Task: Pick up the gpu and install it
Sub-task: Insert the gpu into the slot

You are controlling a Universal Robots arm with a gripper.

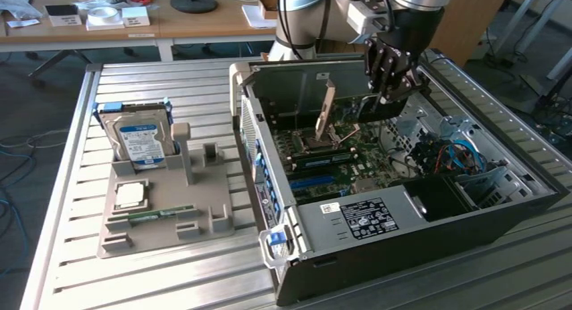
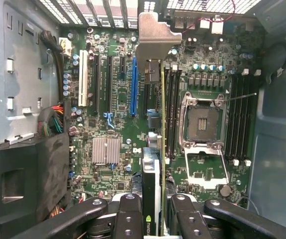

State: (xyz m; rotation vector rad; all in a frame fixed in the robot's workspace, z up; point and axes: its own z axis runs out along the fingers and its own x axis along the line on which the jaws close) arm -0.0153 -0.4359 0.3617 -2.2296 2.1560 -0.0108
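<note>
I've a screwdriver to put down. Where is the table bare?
The table is bare at the exterior view's lower left, beside the grey fixture, and beyond the hard drive up to the table's edge. Between fixture and computer case is tight; the case is crowded, the gripper holding the gpu inside.

Hard drive [image 1: 143,139] upright in grey holder [image 1: 214,215]; memory stick [image 1: 157,214], CPU [image 1: 130,195] lying there
</note>
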